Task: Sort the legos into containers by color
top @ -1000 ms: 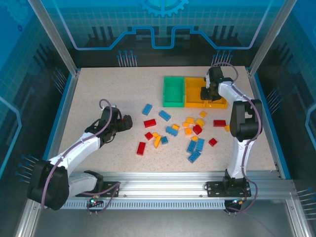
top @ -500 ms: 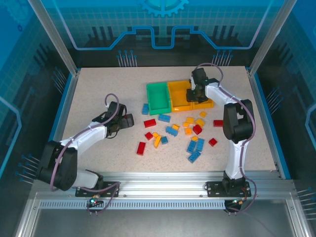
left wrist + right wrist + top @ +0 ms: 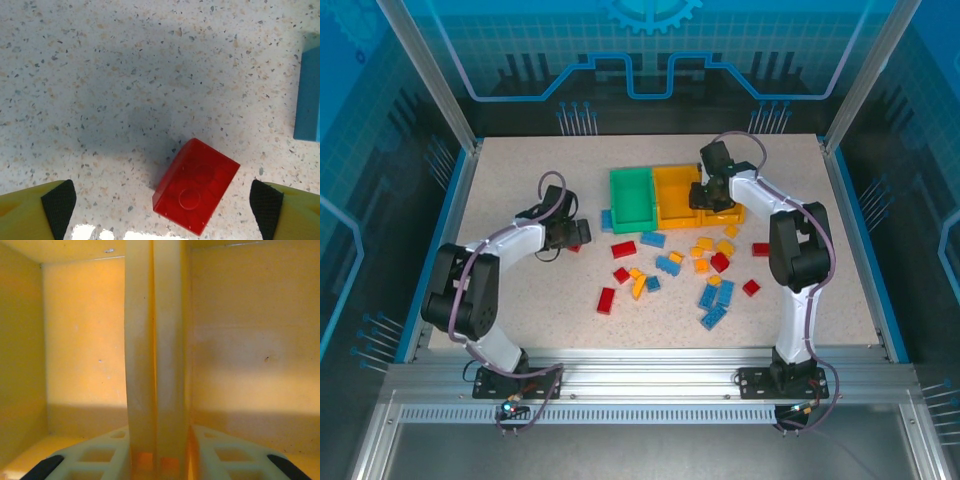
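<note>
Legos [image 3: 668, 264] in red, blue and orange-yellow lie loose across the middle of the table [image 3: 510, 175], well apart from its edges. The containers [image 3: 632, 200], one green and two orange-yellow in a row, stand just beyond them, with bare table behind and to the left. The right gripper [image 3: 706, 196] has its fingers on either side of the double wall [image 3: 155, 365] between the two orange-yellow containers. The left gripper [image 3: 162, 202] hangs with jaws spread wide, holding nothing. A red lego [image 3: 196, 186] lies flat on the table between its pads [image 3: 59, 202], and a blue lego [image 3: 307, 90] lies nearby, apart.
</note>
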